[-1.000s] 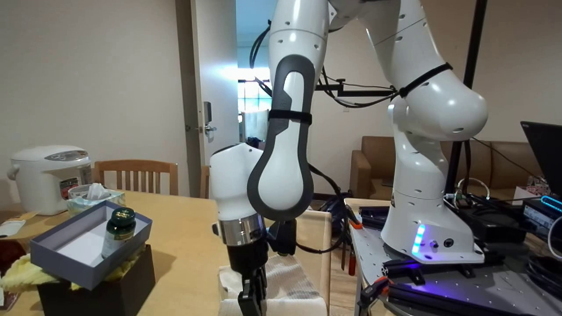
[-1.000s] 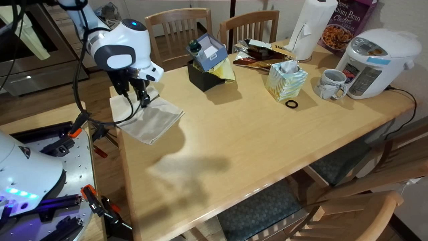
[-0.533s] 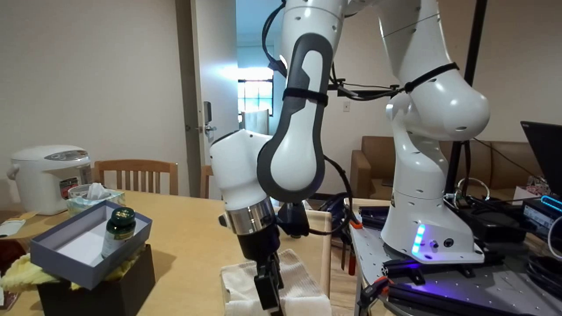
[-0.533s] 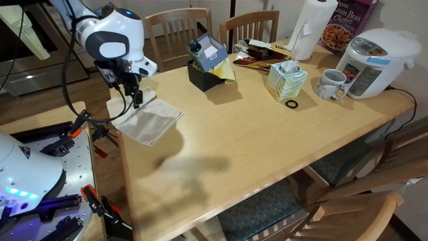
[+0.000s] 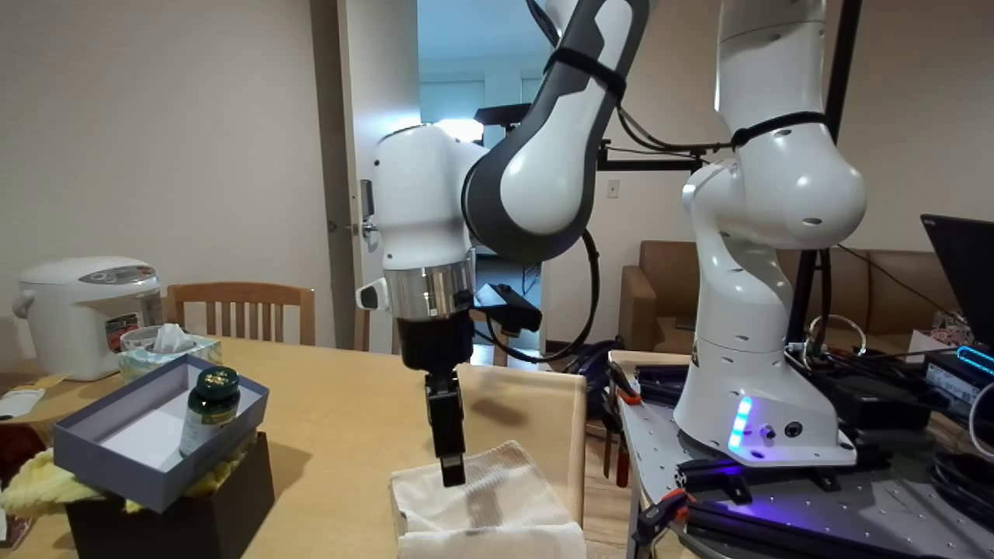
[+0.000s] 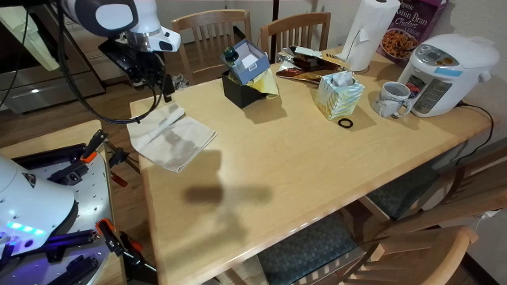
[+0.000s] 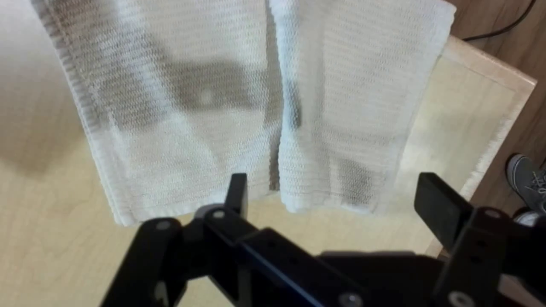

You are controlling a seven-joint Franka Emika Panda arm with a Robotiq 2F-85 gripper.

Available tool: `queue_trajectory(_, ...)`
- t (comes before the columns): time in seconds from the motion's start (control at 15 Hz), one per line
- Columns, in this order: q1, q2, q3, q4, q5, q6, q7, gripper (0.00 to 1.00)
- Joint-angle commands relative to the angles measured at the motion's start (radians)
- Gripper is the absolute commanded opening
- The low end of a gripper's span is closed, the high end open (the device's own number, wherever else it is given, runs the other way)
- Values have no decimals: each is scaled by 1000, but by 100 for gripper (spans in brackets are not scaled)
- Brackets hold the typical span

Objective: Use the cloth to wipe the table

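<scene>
Off-white cloth (image 7: 213, 136) below the tool (image 7: 335, 196), clear of it, jaws wide apart, empty

The table (image 6: 301, 158) carries the cloth (image 6: 174, 140) near one corner. It also bears a black box (image 6: 241, 94), tissue box (image 6: 338, 97), mug (image 6: 390, 99) and boiler (image 6: 443, 85)

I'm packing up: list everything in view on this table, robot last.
cloth: one, whitish, on table
box: one, black, on table
lid: one, bluish, tilted over box
bottle: one, green, in lid
fabric: count unclear, yellow, under lid
packaging: count unclear, brown, on table
tissue box: one, multicoloured, on table
ring: one, black, by tissue box
water dispenser, paper roll: one each, white, on table
mug: one, grey, by water dispenser
cereal box: one, purple, by paper roll
robot arm: one, white, over table
end effector: one, black, open above table
</scene>
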Motion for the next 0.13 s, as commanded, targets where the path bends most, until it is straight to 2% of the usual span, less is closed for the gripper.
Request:
queue_trajectory(0.0, 4, -8, -3, -6, 1, -2, -2, 100)
queue_trajectory(0.07, 4, -9, -3, -10, 1, -2, -3, 100)
